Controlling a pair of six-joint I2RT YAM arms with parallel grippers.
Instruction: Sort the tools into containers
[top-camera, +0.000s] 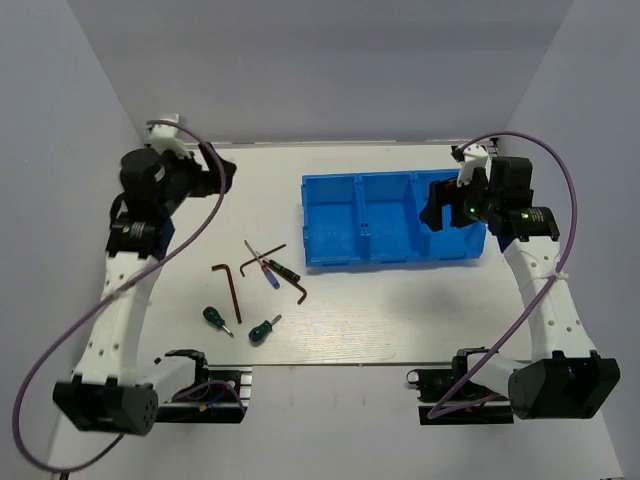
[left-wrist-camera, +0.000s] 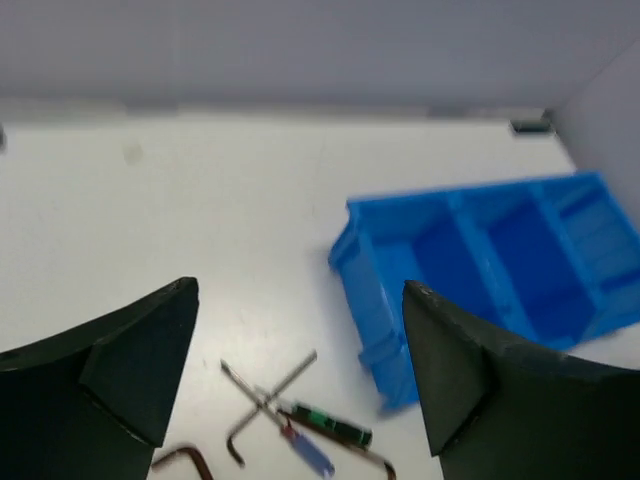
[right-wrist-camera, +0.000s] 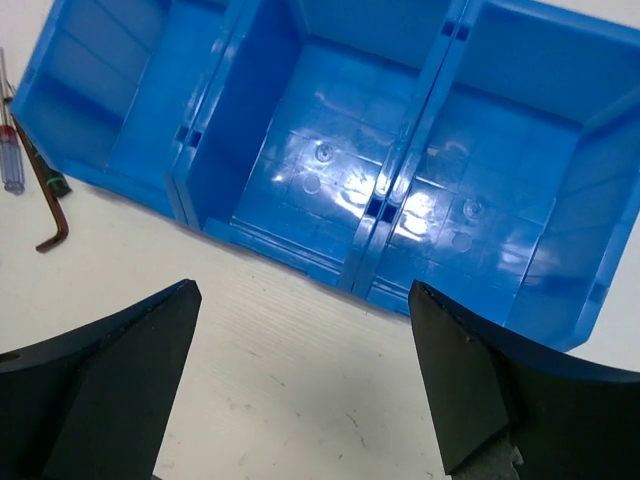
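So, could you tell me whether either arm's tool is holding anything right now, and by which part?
Nothing is held: the left tool and the right tool are both open and empty.

White surface (top-camera: 380, 320), matte, fills the middle of the top view. Pale grey back wall (top-camera: 330, 60) at 12 o'clock, left side wall (top-camera: 50, 150) at 9, right side wall (top-camera: 600, 130) at 3 (plain flat panels, all three). Left wrist view: faint grey smudge (left-wrist-camera: 132, 153) on the surface at 10 o'clock. Small dark fitting (left-wrist-camera: 530, 126) at 2 o'clock where the surface meets the back wall, can't tell what it is. Right wrist view: fine scuffs (right-wrist-camera: 349, 424) on the surface at 6 o'clock.
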